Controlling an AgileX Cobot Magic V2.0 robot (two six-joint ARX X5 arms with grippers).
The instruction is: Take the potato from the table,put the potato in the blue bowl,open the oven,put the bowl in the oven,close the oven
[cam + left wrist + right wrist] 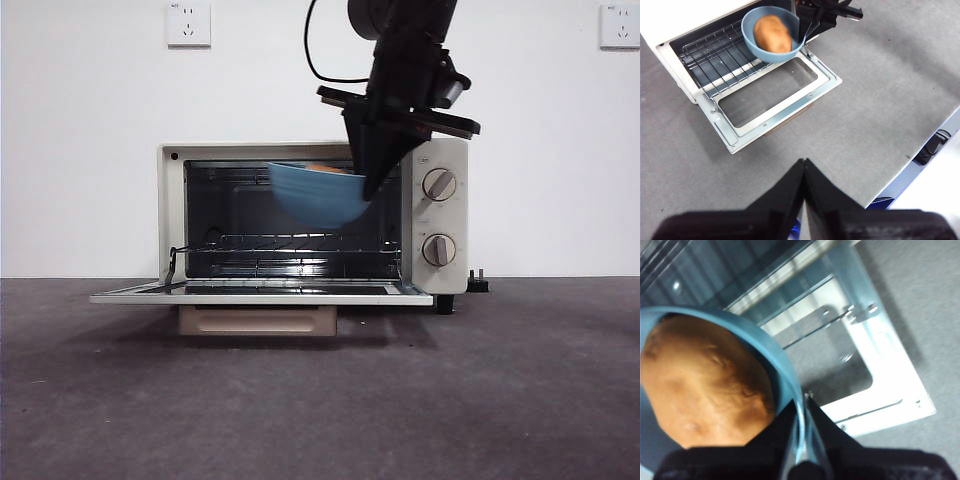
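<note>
The table (320, 400) lies bare in front; the right gripper (372, 185) pinches the blue bowl (318, 195), potato (773, 33) inside, at the oven (310, 215) mouth; keep it level, lower onto the rack (290, 243); left fingers (792, 192) pressed together.

Front view: potato (322, 168) shows only as an orange sliver above the blue bowl (318, 193) rim; bowl motion-blurred. Right gripper (372, 185) tips overlap the bowl's right rim, arm cut off by the top edge. Oven (440, 215) knob markings too small to read. Right wrist view: whole frame blurred, bowl and potato cropped at the edge. Left wrist view: oven body cut off, the open door (775, 107) and rack (715, 57) visible.
</note>
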